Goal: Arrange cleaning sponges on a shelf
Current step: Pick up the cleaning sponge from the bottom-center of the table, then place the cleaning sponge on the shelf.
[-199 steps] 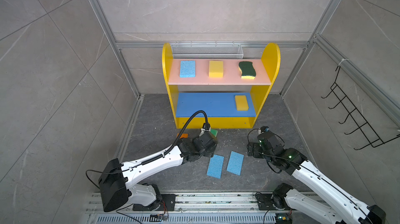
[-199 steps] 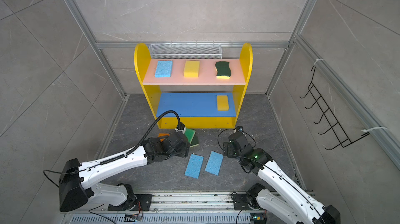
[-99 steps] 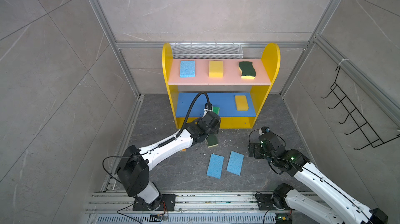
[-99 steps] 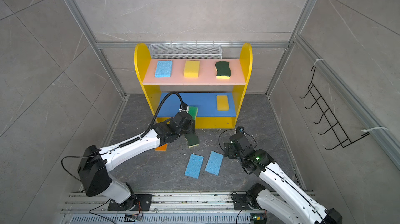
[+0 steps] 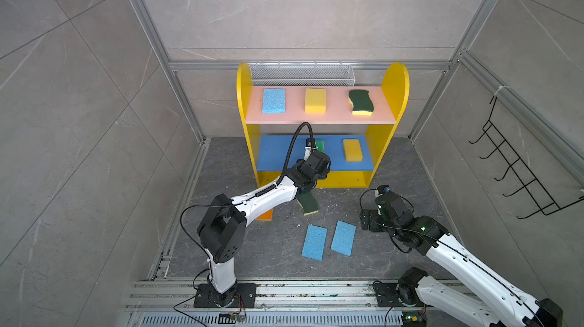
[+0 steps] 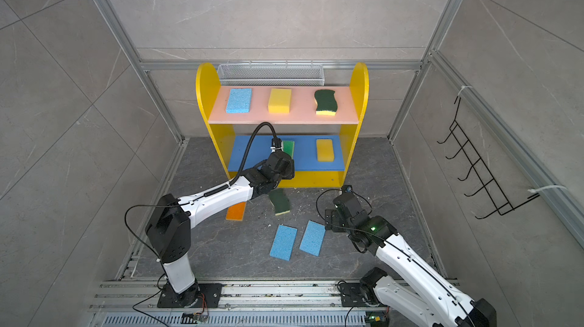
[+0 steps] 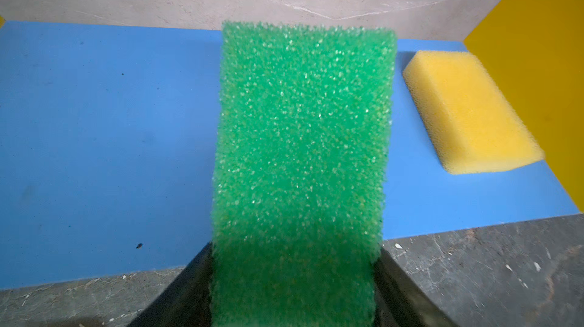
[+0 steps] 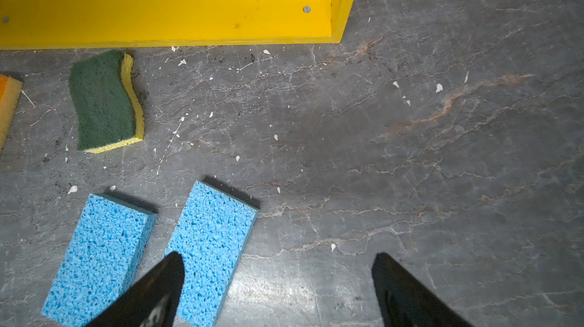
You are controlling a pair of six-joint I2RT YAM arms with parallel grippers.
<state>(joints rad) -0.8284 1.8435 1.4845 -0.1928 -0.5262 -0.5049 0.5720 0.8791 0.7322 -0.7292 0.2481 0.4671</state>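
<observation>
Four sponges already on shelf (image 5: 395, 88): three spaced along pink upper board (image 5: 335, 115), one yellow sponge (image 7: 467, 113) on blue middle board (image 7: 94, 135) near side panel. Left gripper (image 7: 294, 278) clamped on near end of bright green sponge (image 7: 300, 135), so far end reaches over blue board beside the yellow one, likely to keep row spacing. Contact with board unclear. Right gripper (image 8: 278, 278) spread wide, empty, over floor by light blue sponge (image 8: 208, 246), probably staged for next pick. Wavy sponge (image 8: 101, 101) and orange sponge (image 6: 236, 211) wait on floor.

The bright green sponge (image 7: 300, 151) has pale flecks, the board (image 7: 94, 120) is blue, the floor (image 8: 410, 151) veined grey.
</observation>
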